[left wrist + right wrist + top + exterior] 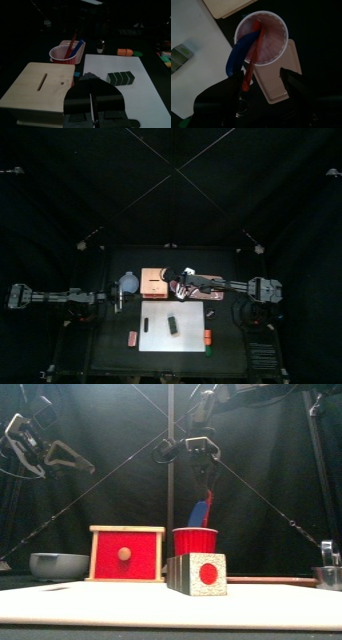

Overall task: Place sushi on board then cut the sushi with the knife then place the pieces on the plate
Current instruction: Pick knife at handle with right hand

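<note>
The dark green sushi roll [175,326] lies on the white cutting board [158,314]; in the front view the sushi roll [197,574] shows its white end with a red centre. Behind it stands the red cup [195,541] holding a blue knife [199,512] and a red knife [252,59]. My right gripper [268,85] hangs open directly above the cup [264,37], the knife handles just ahead of its jaws. The cup rests beside the pink tray [272,85]. My left gripper [91,102] is shut and empty, held high at the left of the wooden box [43,85].
The wooden box with its red drawer front [126,554] stands left of the cup. A blue-grey bowl [59,565] sits at the far left, a metal cutter [329,574] at the far right. Small orange toys [132,337] [207,335] lie beside the board near the front.
</note>
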